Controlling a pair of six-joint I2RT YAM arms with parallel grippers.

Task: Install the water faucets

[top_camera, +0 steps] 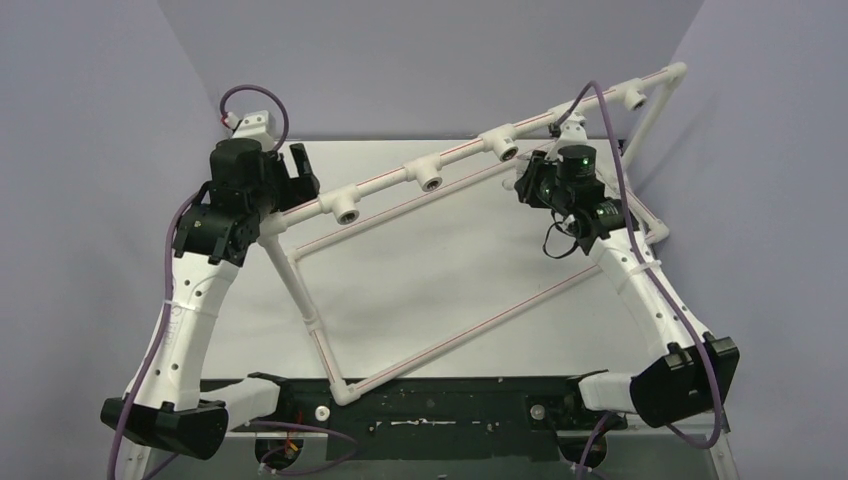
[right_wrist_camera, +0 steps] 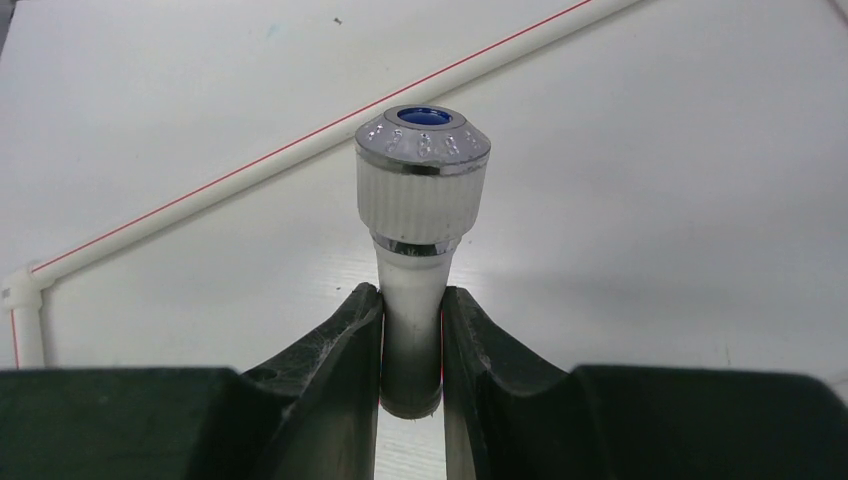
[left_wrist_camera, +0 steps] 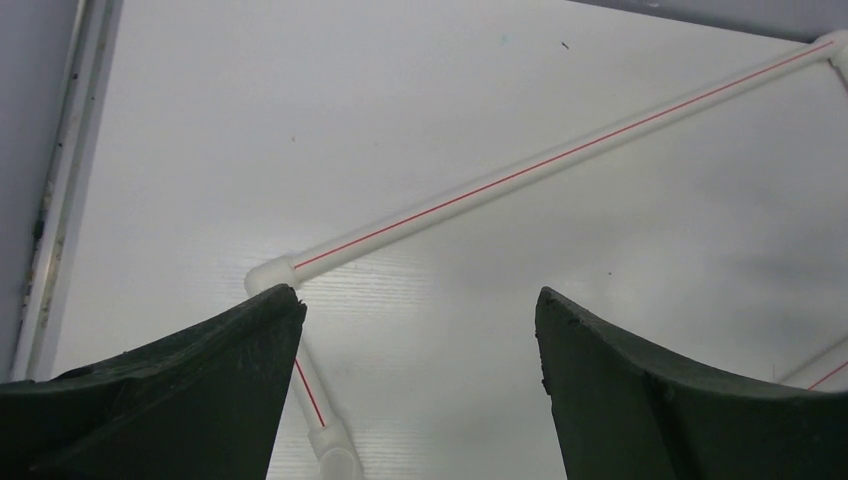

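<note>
My right gripper (right_wrist_camera: 411, 300) is shut on the white stem of a water faucet (right_wrist_camera: 423, 170), whose round silvery knob with a blue centre points away from the wrist. Its threaded end is hidden. In the top view this gripper (top_camera: 528, 182) hovers just below the raised rail of the white pipe frame (top_camera: 390, 190), near a tee socket (top_camera: 503, 147). My left gripper (left_wrist_camera: 420, 300) is open and empty. In the top view it (top_camera: 300, 172) sits at the rail's left end, beside another tee socket (top_camera: 346, 207).
The frame's lower pipes with red stripes lie on the white table (top_camera: 450, 270), with a corner elbow (left_wrist_camera: 270, 275) under the left fingers and a long pipe (right_wrist_camera: 300, 150) under the right gripper. Grey walls close in at the back and sides.
</note>
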